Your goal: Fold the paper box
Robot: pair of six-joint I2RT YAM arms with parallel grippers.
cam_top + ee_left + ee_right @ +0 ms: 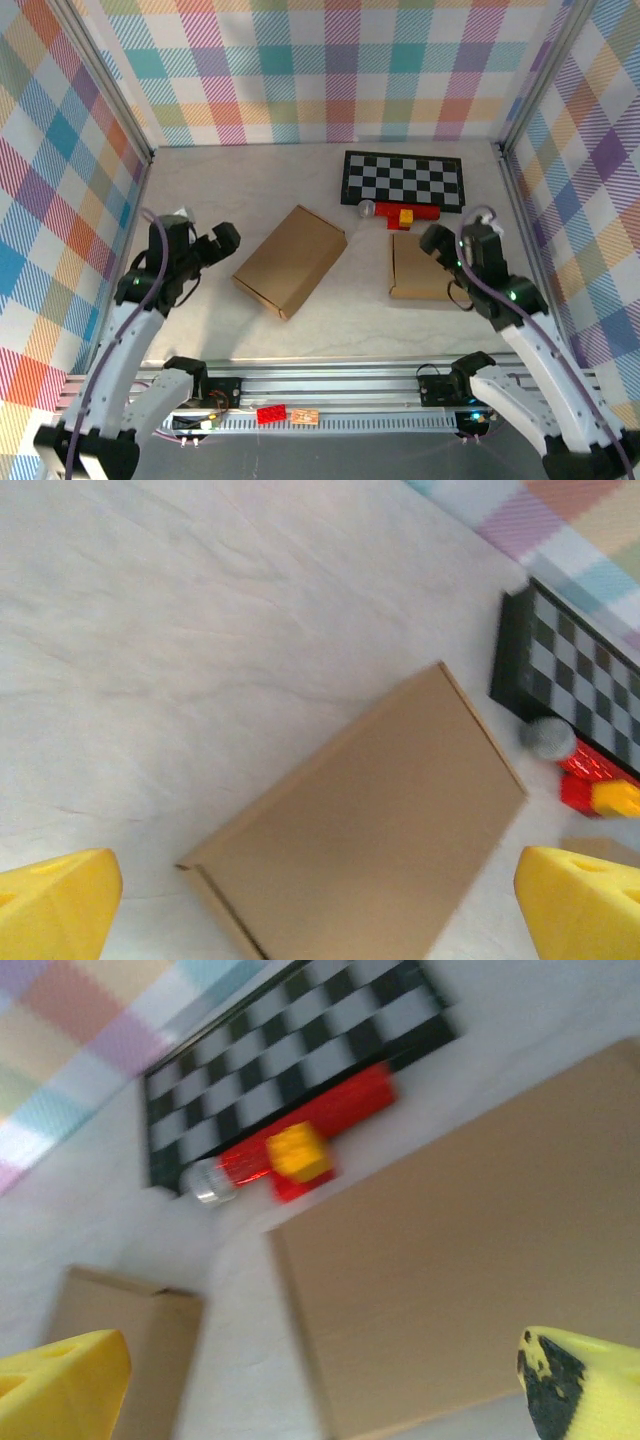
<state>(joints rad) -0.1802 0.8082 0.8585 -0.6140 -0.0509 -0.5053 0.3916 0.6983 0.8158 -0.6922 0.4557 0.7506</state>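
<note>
A closed brown cardboard box (pixel 290 260) lies tilted in the middle of the table, and it also appears in the left wrist view (pixel 370 830). A second flat brown cardboard piece (pixel 420 265) lies to its right, large in the right wrist view (pixel 470 1290). My left gripper (pixel 220 242) hovers just left of the box, open, with yellow fingertips (pixel 55 900) wide apart and nothing between them. My right gripper (pixel 438 244) hangs over the flat piece's right part, open too, its fingertips (pixel 60 1385) spread and holding nothing.
A black-and-white checkerboard (pixel 403 180) lies at the back right. In front of it are a red brick with a yellow block (pixel 412 214) and a small silver cap (pixel 366 209). A red brick (pixel 270 413) rests on the front rail. Plaid walls enclose the table.
</note>
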